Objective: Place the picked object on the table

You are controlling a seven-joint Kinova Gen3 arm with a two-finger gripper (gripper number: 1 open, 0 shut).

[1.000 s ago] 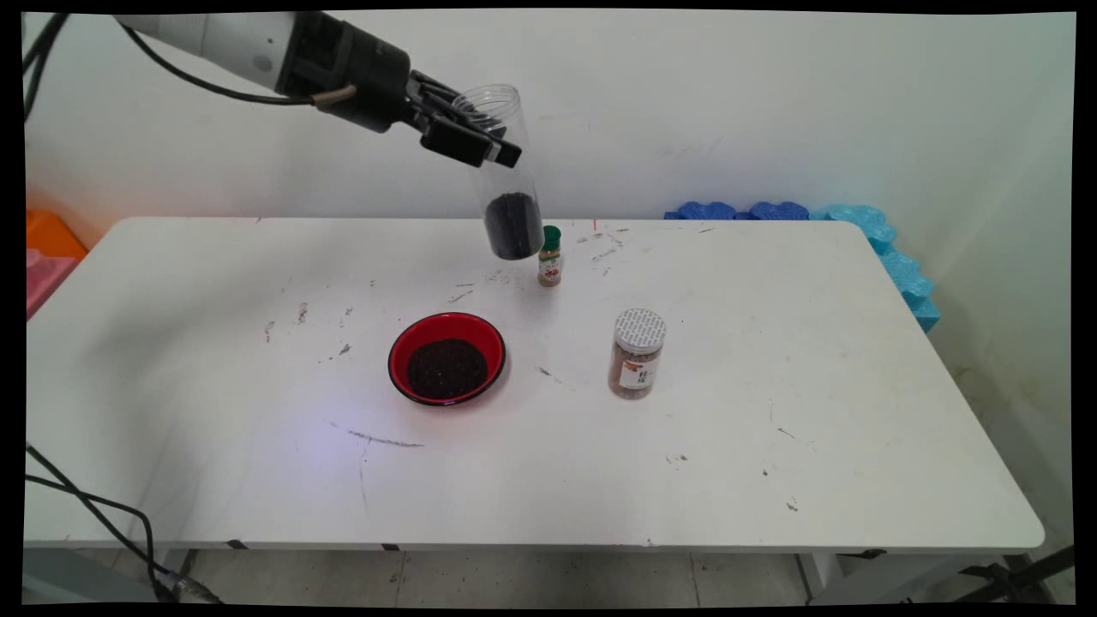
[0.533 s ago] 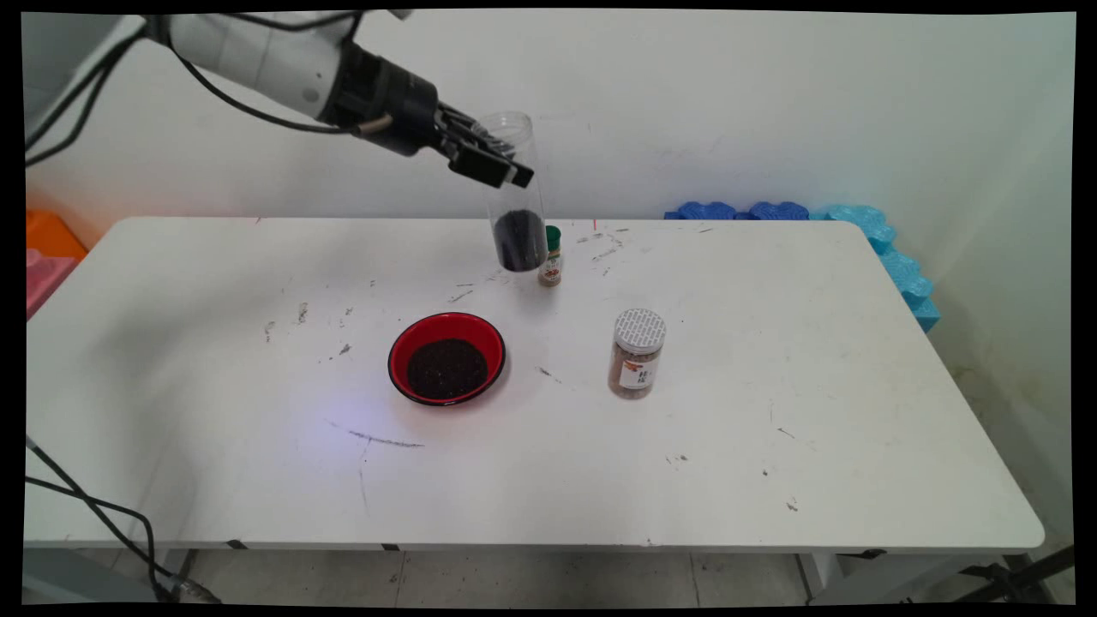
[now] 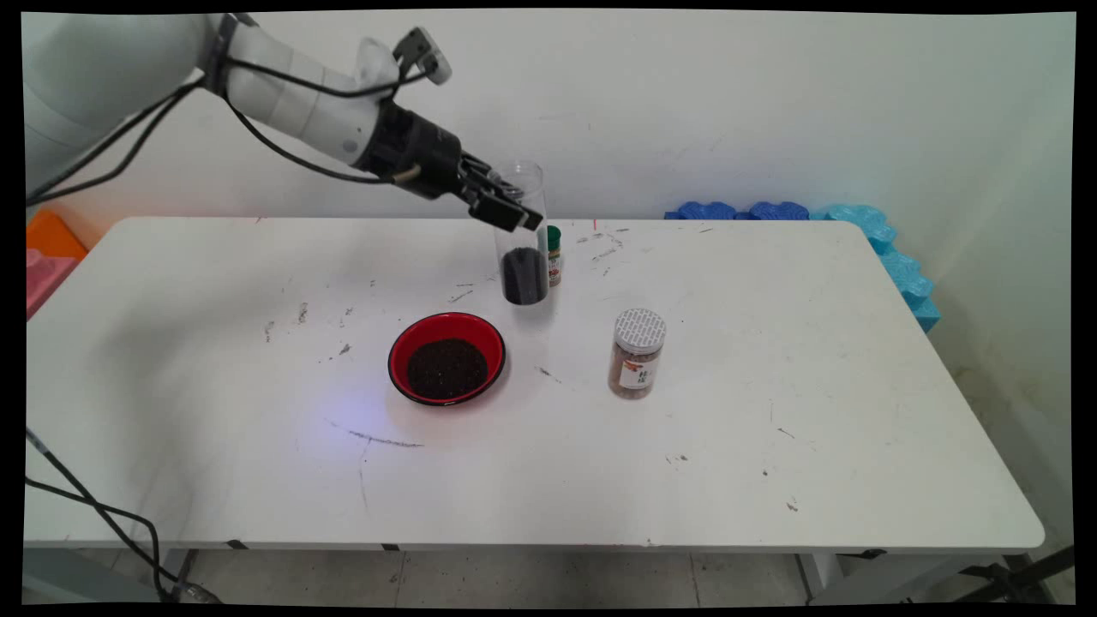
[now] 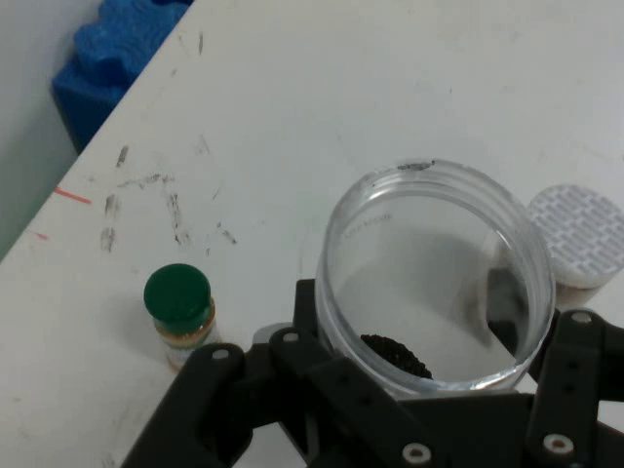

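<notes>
My gripper (image 3: 506, 206) is shut on a tall clear plastic jar (image 3: 523, 236) with no lid and dark grains at its bottom. The jar is upright, its base at or just above the table behind the red bowl (image 3: 446, 357), which holds more dark grains. In the hand view the jar's open mouth (image 4: 437, 278) fills the centre between my fingers (image 4: 322, 390). A small green-capped spice bottle (image 3: 554, 255) stands just behind the jar, and shows in the hand view too (image 4: 180, 314). A brown-filled jar with a white lid (image 3: 638, 353) stands to the right.
Blue foam pieces (image 3: 866, 231) lie at the table's far right corner against the wall. Orange and pink items (image 3: 43, 257) sit off the left edge. Black cables (image 3: 94, 514) hang at the near left. The white table (image 3: 771, 411) is scuffed.
The gripper has come down and slightly to the right with the clear jar, from well above the table until the jar's base is near the table beside the green-capped bottle. The jar went from tilted to upright.
</notes>
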